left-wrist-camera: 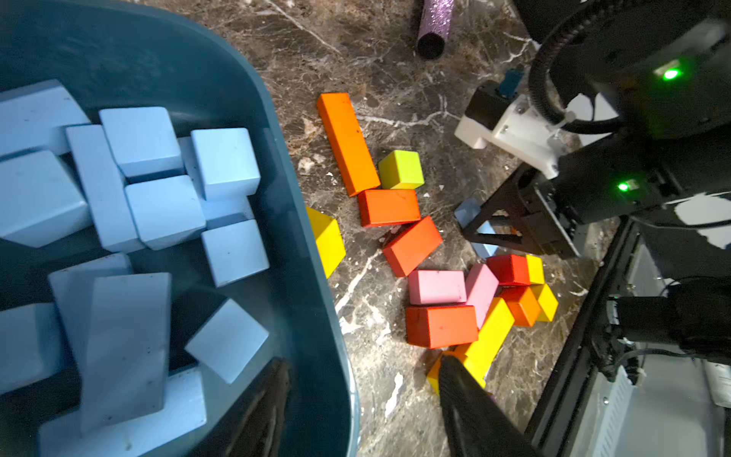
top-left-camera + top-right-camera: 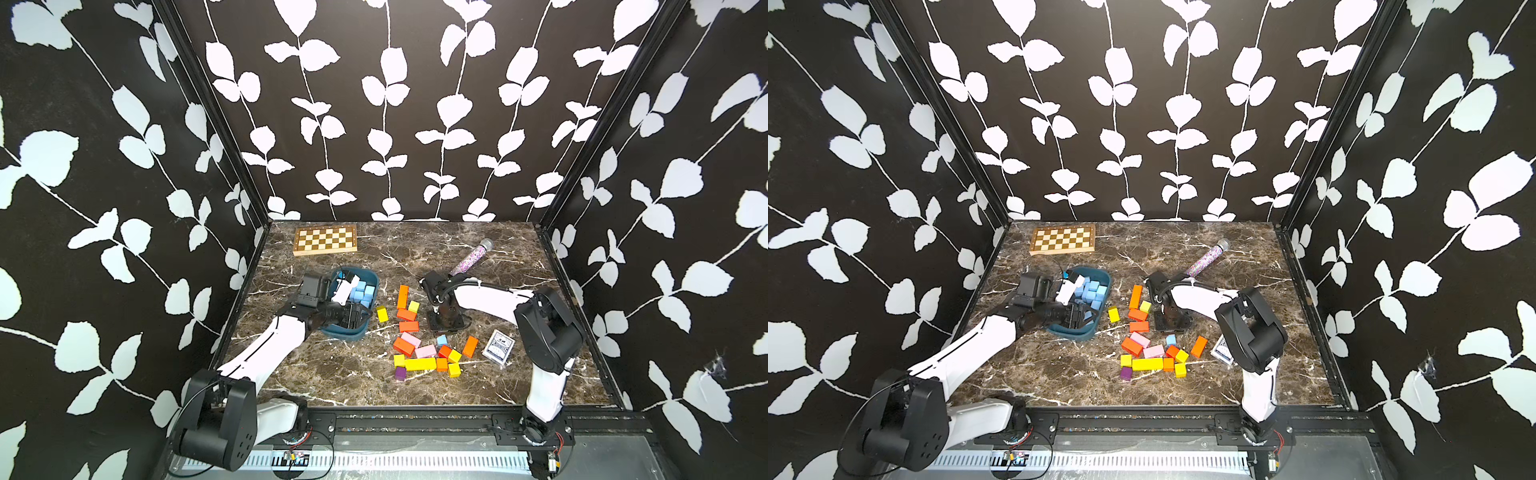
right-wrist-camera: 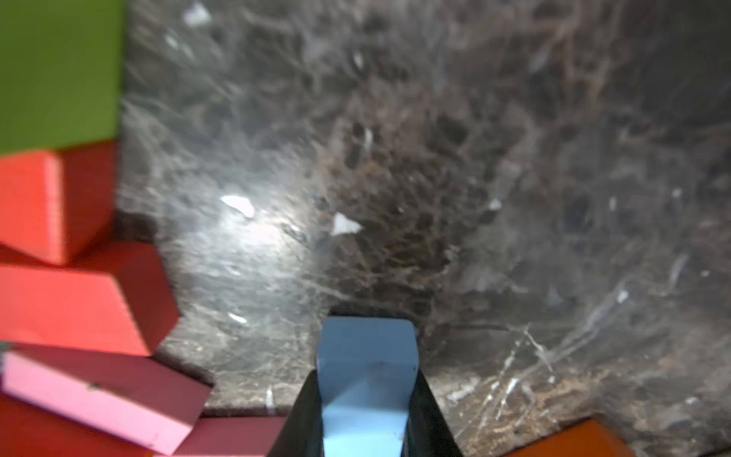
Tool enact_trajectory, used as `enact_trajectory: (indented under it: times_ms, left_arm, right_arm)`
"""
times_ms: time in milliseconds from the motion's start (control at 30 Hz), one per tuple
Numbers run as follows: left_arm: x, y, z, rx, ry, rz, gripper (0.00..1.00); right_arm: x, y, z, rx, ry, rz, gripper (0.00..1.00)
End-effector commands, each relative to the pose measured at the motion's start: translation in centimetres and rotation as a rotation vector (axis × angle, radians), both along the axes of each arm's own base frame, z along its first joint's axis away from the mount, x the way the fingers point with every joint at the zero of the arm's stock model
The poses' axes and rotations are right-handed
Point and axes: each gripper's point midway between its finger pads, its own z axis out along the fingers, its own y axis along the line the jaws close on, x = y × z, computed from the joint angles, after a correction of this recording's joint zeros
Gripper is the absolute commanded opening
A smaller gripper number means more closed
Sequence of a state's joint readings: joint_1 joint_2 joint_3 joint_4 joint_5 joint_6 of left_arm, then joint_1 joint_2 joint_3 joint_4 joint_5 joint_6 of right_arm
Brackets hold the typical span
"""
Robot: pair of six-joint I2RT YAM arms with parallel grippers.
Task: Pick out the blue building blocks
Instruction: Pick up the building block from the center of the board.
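Blue building block (image 3: 366, 344) between right gripper (image 3: 366, 399) jaws

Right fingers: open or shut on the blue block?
Shut on it: in the right wrist view, both fingers press against the blue block.

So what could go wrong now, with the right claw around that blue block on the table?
1. The blue block sticks out past the fingertips of the right gripper, so it may slip or twist on lifting.
2. A red-orange block and a pink block lie close by; the rising fingers could drag them.
3. The left gripper hangs open at the rim of the teal tray; the arms might bump there at the drop.
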State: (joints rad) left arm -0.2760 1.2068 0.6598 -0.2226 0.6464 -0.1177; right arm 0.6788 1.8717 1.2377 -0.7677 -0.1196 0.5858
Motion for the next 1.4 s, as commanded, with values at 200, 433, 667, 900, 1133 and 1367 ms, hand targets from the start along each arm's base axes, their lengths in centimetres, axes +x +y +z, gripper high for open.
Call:
enact_trajectory:
  times_ms: [200,433,667,900,1133,1367]
  left_arm:
    - [0.4,-3.7,7.2,-0.473,-0.078,-0.061,0.66]
    - [-1.6,-5.8,9.6,-0.542,-0.120,-0.197,0.69]
    - [-2.9,-7.5,11.1,-0.576,-0.139,-0.295,0.69]
    - [-2.3,-7.7,12.0,-0.593,-0.152,-0.288,0.57]
    - [-2.3,-7.8,12.7,-0.611,-0.153,-0.287,0.43]
    - [-1.9,-7.8,12.3,-0.602,-0.133,-0.257,0.41]
  right_arm:
    - [3.2,7.9,13.1,0.633,-0.393,0.110,0.10]
    - [2.5,11.3,21.0,0.984,-0.504,0.230,0.09]
    - [1.8,13.4,24.6,1.192,-0.485,0.322,0.09]
    - [0.8,14.1,25.4,1.287,-0.451,0.374,0.09]
    - [0.5,14.1,24.8,1.299,-0.427,0.380,0.09]
    - [0.2,14.2,24.3,1.305,-0.406,0.384,0.12]
